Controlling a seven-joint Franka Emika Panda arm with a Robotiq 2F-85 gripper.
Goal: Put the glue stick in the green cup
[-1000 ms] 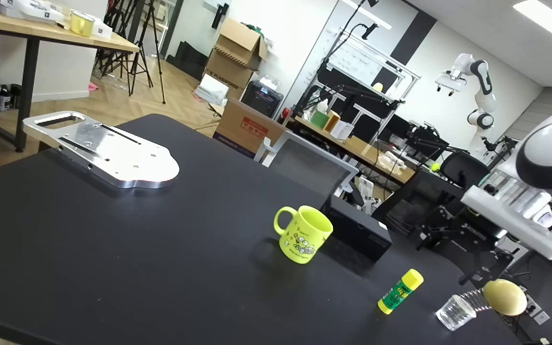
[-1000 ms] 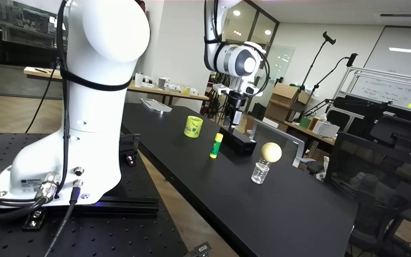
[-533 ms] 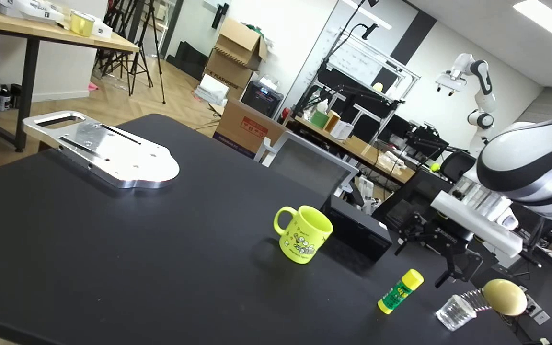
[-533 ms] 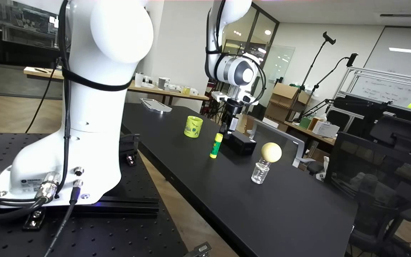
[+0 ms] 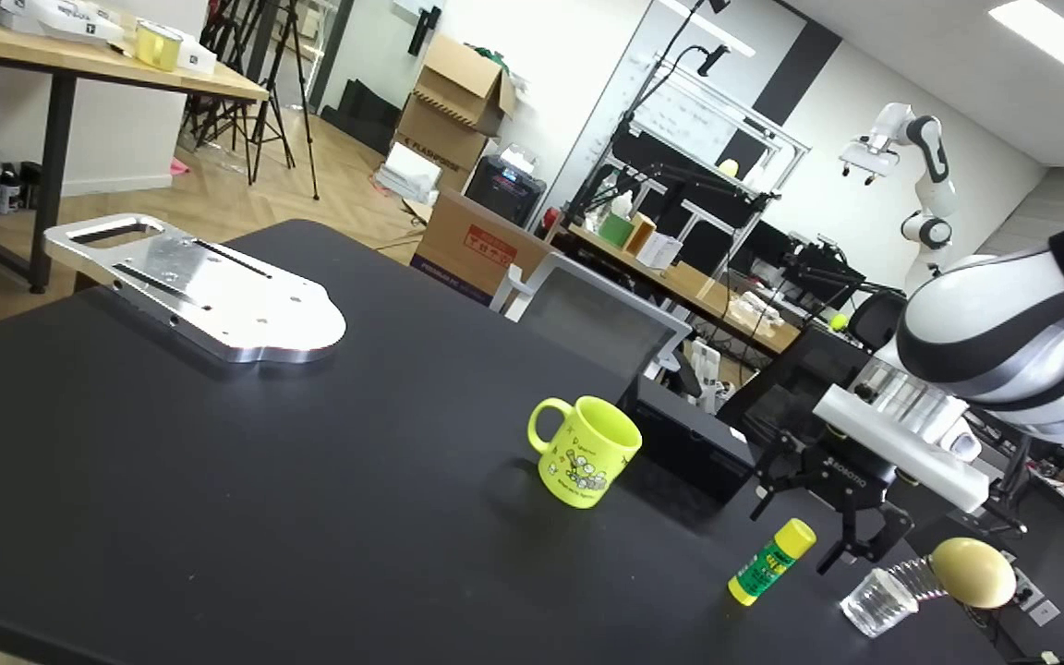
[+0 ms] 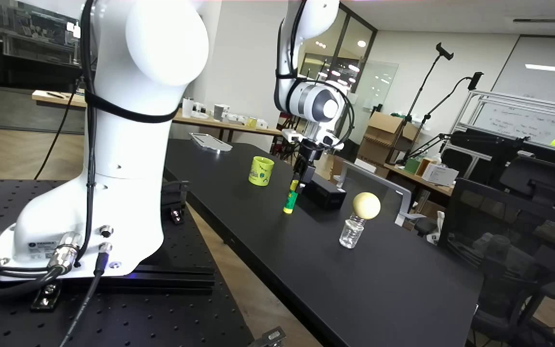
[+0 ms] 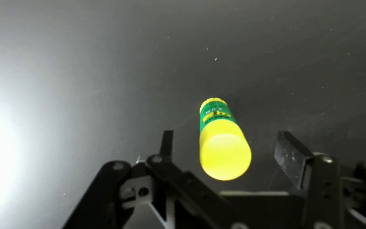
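Black table [image 5: 310,480] below, my gripper [image 7: 226,143] low over it: jaws spread wide, nothing in grip, no contact I can see. Green cup [image 5: 583,466] stands upright on the table, clearly apart from my jaws in both exterior views. Glue stick [image 7: 220,132] stands upright on the table too, yellow end up; wrist view puts it between the jaws, gap showing on each side.
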